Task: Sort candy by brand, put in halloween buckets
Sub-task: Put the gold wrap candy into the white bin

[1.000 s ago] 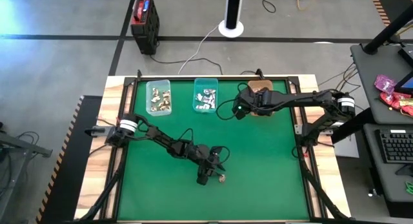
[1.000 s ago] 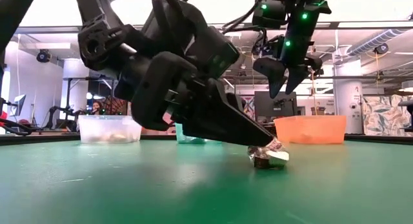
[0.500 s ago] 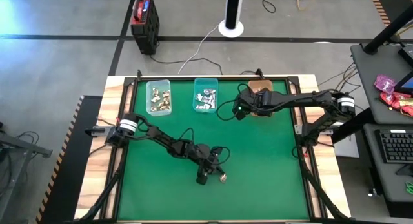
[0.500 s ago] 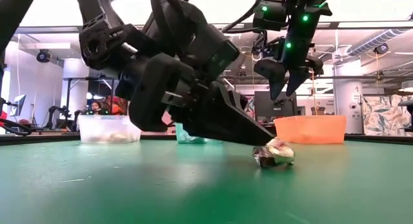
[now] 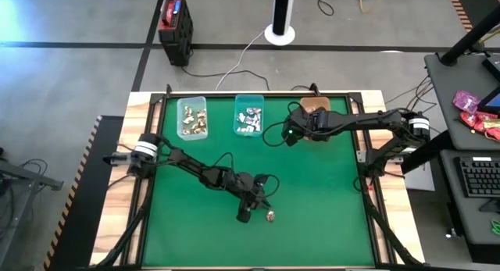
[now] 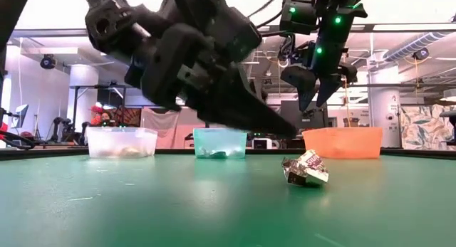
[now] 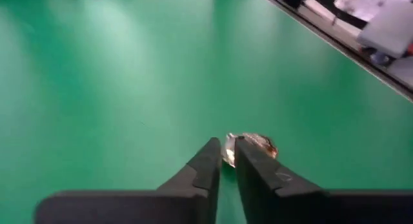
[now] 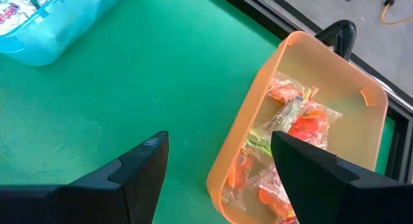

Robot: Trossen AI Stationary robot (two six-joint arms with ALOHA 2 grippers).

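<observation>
One crumpled silvery and gold-brown candy (image 6: 306, 170) lies alone on the green mat, right of centre near the front (image 5: 270, 216). My left gripper (image 6: 288, 132) hangs just above and left of it, shut and empty; in the left wrist view the candy (image 7: 253, 145) shows just past the fingertips (image 7: 226, 148). My right gripper (image 8: 219, 143) waits open, high over the mat beside the orange bucket (image 8: 303, 75), which holds red and clear-wrapped candy. The clear bucket (image 5: 192, 117) and teal bucket (image 5: 249, 115) stand at the far edge with candy inside.
The three buckets stand in a row along the far edge (image 6: 120, 142) (image 6: 219, 142) (image 6: 343, 142). The black table frame (image 5: 373, 201) rims the mat. A red-and-black box (image 5: 175, 25) stands on the floor beyond. Bare mat surrounds the lone candy.
My left gripper has risen from the mat, where its tips were at the candy. The candy has stayed on the table, rolled over a little and now sits a bit farther toward the right edge, clear of the fingers.
</observation>
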